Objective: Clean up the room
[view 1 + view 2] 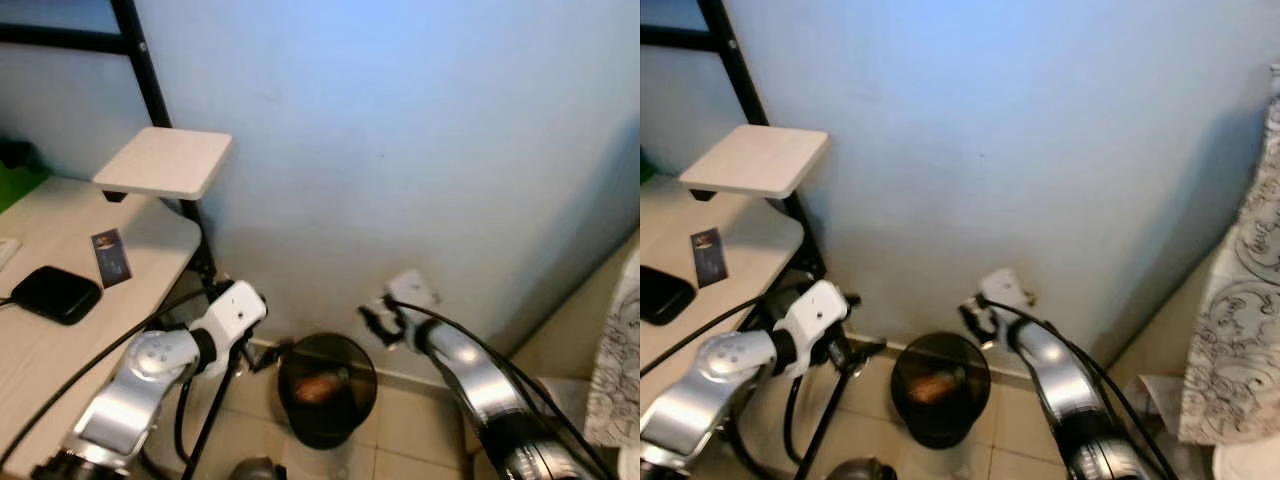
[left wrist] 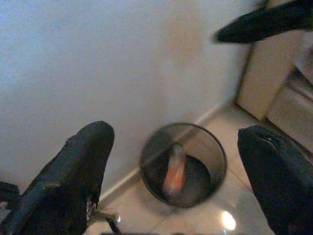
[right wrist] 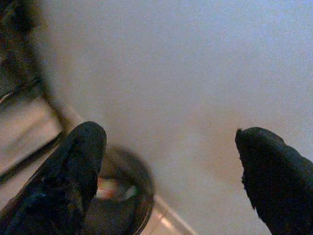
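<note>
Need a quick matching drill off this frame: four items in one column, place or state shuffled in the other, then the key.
Items:
1. trash bin
2. black pouch
3. left gripper
4. small white shelf

Place or state:
A. fixed to the black frame, above the desk
B. on the tiled floor against the wall, an orange item inside
C. fingers open, hovering over the bin
D. lying flat on the light desk

Pairs: 1-B, 2-D, 3-C, 4-A
</note>
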